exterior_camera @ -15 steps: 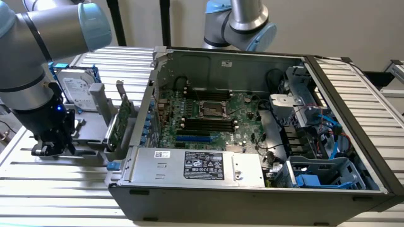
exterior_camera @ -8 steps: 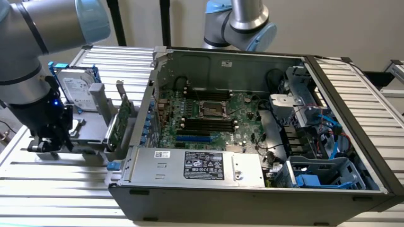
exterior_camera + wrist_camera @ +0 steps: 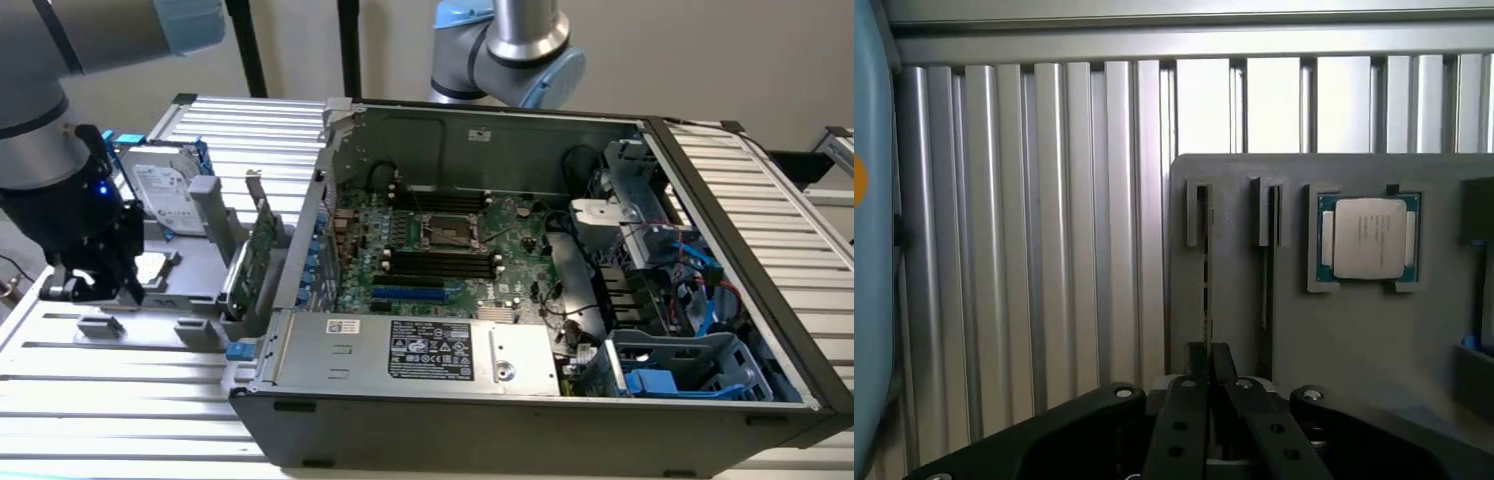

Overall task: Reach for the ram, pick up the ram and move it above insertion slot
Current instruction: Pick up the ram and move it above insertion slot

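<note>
The ram [image 3: 1204, 270] hangs on edge from the gripper, just above a narrow holder of the gray tray [image 3: 1354, 340], seen edge-on as a thin dark line. The gripper [image 3: 1209, 365] has its fingers drawn close together, one on each side of the stick's near end (judged to be clamped on it, with no gap visible). In the exterior view the gripper [image 3: 96, 285] sits low over the tray at the exterior view's left, well apart from the open computer case [image 3: 534, 400].

Status: the reach is complete and the grasp appears made. The ram is lifted from its holder. The carry to the black memory slots [image 3: 441, 262] at mid-frame is not yet done.
</note>
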Robot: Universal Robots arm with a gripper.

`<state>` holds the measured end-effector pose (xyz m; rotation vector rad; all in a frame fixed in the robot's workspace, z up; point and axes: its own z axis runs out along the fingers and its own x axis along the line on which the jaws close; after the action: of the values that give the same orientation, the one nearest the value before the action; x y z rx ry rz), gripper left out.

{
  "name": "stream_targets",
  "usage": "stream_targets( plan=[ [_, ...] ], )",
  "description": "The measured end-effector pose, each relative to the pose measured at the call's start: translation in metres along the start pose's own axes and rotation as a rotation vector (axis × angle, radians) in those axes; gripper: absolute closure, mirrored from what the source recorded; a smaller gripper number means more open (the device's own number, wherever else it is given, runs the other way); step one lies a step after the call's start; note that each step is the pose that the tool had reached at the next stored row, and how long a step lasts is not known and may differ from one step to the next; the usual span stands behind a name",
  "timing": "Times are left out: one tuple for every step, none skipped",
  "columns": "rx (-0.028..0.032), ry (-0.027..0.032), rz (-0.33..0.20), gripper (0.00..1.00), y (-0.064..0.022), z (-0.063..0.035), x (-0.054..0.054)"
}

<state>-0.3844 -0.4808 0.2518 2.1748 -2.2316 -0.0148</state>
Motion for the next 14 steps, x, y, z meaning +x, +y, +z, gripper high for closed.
stream_targets(
  plan=[
    [0.0000,-0.0001,0.000,0.87,-0.0006,-0.0045,0.000],
    [0.0001,0.0000,-0.001,0.87,-0.0015,-0.0090,0.000],
    [0.0000,0.0001,-0.002,0.87,-0.0026,-0.0136,0.000],
    [0.0001,0.0000,-0.003,0.87,-0.0037,-0.0181,0.000],
    [0.0001,0.0000,-0.004,0.87,-0.0049,-0.0226,0.000],
    [0.0001,0.0001,-0.005,0.87,-0.0063,-0.0275,0.000],
    [0.0002,0.0000,-0.005,0.87,-0.0077,-0.0318,0.000],
    [0.0002,0.0000,-0.006,0.87,-0.0094,-0.0365,0.000],
    [0.0001,0.0002,-0.007,0.87,-0.0113,-0.0410,0.000],
    [0.0002,0.0000,-0.007,0.87,-0.0135,-0.0456,0.000],
    [0.0002,-0.0001,-0.008,0.87,-0.0161,-0.0504,0.000],
    [0.0001,-0.0002,-0.008,0.87,-0.0188,-0.0551,0.000],
    [0.0002,-0.0006,-0.009,0.87,-0.0215,-0.0596,0.000],
    [0.0002,-0.0011,-0.009,0.87,-0.0243,-0.0642,0.000]
  ],
)
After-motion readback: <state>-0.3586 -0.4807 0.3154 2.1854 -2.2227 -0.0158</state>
